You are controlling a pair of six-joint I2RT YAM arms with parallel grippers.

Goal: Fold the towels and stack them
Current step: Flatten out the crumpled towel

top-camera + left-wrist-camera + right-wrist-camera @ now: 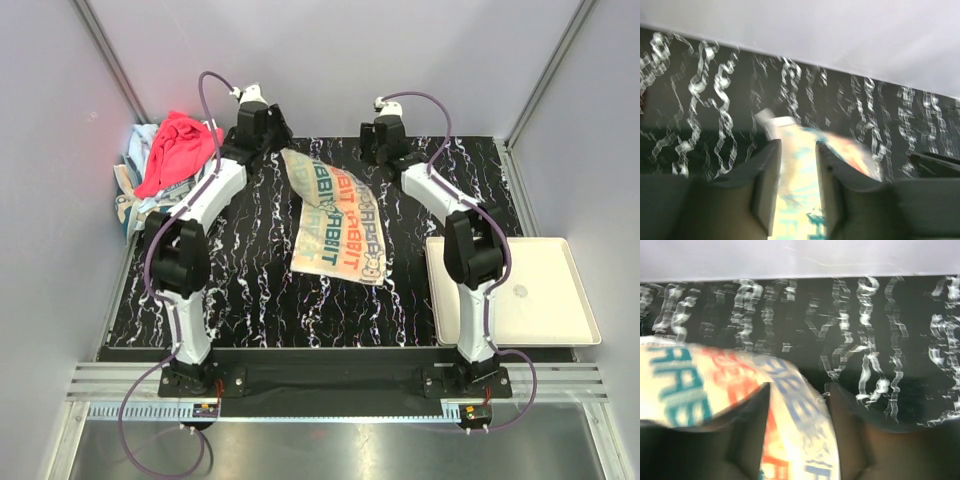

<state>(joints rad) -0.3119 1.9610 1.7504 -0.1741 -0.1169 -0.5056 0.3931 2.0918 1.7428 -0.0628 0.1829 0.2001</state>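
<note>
Count: two pincers, one tray point(555, 300), one lettered towel point(340, 220) apart from the rest. A pink-red towel point(178, 148) topped a light blue towel point(145, 135); others beneath could not be counted.
Lettered towel: on the desk point(250, 290), left of the tray.
Other towels: far left of the tray, on the desk's back left corner.
Left pincer point(797, 145): half open, having let go of the lettered towel's corner farthest from the tray.
Right pincer point(800, 390): half open, lettered towel free of its fingers.
Axis: long, running diagonally, near end toward the tray.
</note>
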